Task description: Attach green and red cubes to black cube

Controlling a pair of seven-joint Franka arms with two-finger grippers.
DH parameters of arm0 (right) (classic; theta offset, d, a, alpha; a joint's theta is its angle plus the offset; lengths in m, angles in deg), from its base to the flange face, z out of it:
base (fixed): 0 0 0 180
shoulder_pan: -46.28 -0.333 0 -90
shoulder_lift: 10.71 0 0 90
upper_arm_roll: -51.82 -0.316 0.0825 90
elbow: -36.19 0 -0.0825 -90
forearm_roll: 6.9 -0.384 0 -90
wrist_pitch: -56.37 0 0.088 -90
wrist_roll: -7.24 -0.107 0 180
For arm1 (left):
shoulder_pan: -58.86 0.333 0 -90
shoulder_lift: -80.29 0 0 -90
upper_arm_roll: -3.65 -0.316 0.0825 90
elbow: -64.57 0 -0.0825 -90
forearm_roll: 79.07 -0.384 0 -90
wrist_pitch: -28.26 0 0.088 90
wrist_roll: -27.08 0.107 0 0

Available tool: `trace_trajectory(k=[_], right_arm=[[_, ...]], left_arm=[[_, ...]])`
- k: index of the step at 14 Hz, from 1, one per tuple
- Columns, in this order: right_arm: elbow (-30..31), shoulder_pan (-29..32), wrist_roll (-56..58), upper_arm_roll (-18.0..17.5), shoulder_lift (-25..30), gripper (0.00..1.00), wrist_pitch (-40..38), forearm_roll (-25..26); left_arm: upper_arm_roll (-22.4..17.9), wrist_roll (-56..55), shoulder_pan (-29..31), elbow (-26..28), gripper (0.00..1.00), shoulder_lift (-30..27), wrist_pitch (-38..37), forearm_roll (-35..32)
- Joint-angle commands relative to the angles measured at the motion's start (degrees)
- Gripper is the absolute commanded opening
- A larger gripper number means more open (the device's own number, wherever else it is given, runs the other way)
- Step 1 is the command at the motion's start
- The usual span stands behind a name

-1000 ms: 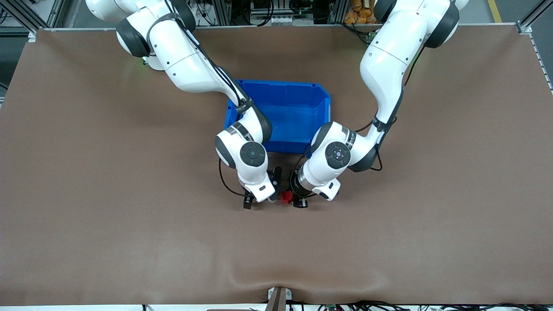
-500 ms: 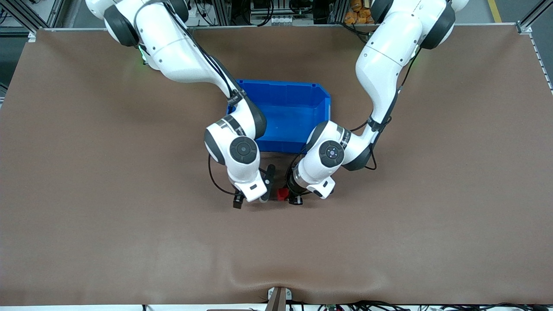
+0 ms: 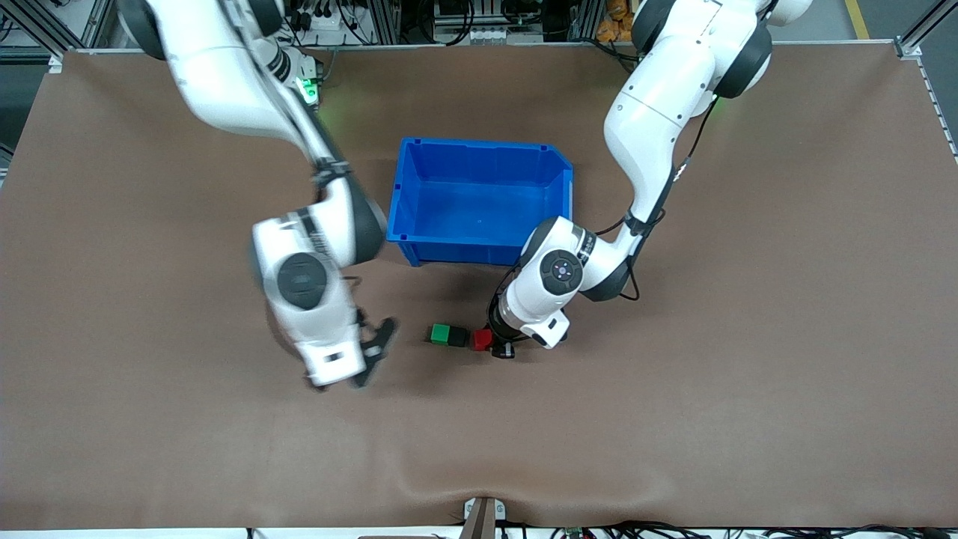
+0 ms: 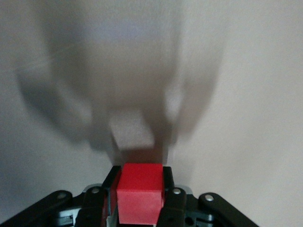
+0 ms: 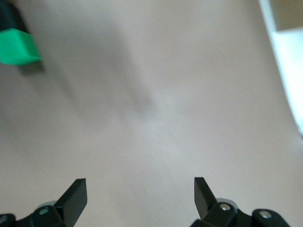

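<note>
While gripped, one red cube point(image 3: 482, 339)

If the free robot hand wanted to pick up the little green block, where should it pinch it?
Probably from straight above, pinching the small green plastic cube on its two bare faces, the ones toward and away from the front camera. Its face toward the left arm's end meets the small matte black cube, so that face is blocked. The right tool is open, over bare table beside it.

Glossy blue plastic bin point(image 3: 479, 198), matt tabletop point(image 3: 673, 419)
</note>
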Motion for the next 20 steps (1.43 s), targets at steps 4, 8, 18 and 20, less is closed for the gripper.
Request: trace_trajectory(k=[4,8,18,20], right_arm=[[2.38,11.58,-1.01,-1.3,9.09,1.0,-9.88,0.33],[3.26,20.2,-1.54,-1.57,13.75,1.0,-11.89,-0.8],[14.83,22.76,-31.41,-1.56,30.96,1.0,-27.37,-5.21],[16.26,23.64,-34.14,-2.0,33.97,1.0,-27.89,-5.29]], left_arm=[[-1.0,3.02,-1.72,-1.9,0.0,1.87,0.05,0.69],[-1.0,5.74,-2.87,-1.63,0.0,2.4,-0.04,0.51],[-0.83,6.37,-1.99,-1.72,0.0,-1.55,-9.95,0.6],[-0.83,6.37,-1.55,-1.72,0.0,-2.52,-12.08,0.6]])
